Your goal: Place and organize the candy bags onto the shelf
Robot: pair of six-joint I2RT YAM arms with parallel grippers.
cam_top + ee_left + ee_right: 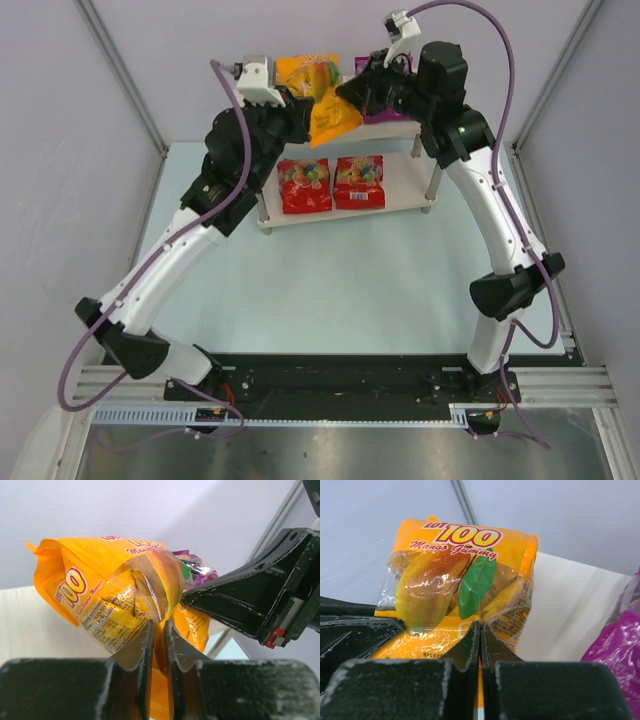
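Observation:
Both grippers are shut on the orange-yellow mango candy bag [335, 120], holding it above the top board of the shelf [402, 128]. My left gripper [312, 103] pinches its left side edge in the left wrist view [159, 622], where the bag [100, 590] shows its label side. My right gripper [347, 93] pinches the bag's right side edge [480, 625], about halfway down. The purple bag [380, 117] lies on the top board, partly hidden behind the right gripper, and also shows in the right wrist view [617, 650]. Two red bags [305, 185] [359, 181] lie side by side on the lower board.
The right gripper's fingers [235, 600] show close on the right in the left wrist view. The shelf's metal posts [432, 185] stand at its corners. The pale top board [565, 605] runs behind the orange bag. The grey enclosure walls are near behind the shelf.

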